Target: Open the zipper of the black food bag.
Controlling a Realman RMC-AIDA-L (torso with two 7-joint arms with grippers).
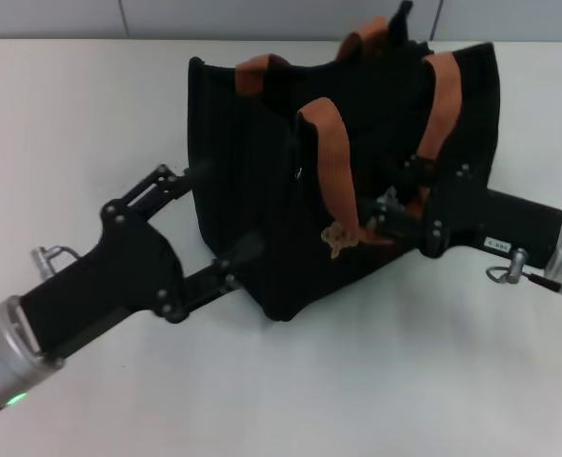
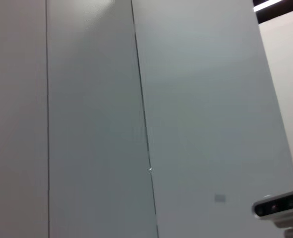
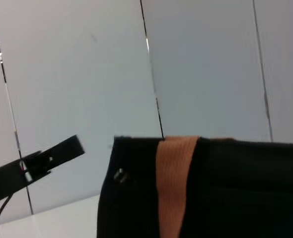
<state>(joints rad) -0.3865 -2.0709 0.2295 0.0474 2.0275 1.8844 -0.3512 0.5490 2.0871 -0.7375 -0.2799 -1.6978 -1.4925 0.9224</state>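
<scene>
A white table surface (image 1: 376, 381) carries the black food bag (image 1: 262, 219), a large boxy black fabric tote with orange-brown webbing strap handles (image 1: 331, 152), standing near the far edge. The left gripper (image 1: 226, 214) has its fingers spread wide, near the bag's left side. The right gripper (image 1: 381, 217) presses against the bag's right face by a strap; its grip cannot be told.

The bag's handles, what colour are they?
Orange-brown handles on the black bag; the head view shows them best.
</scene>
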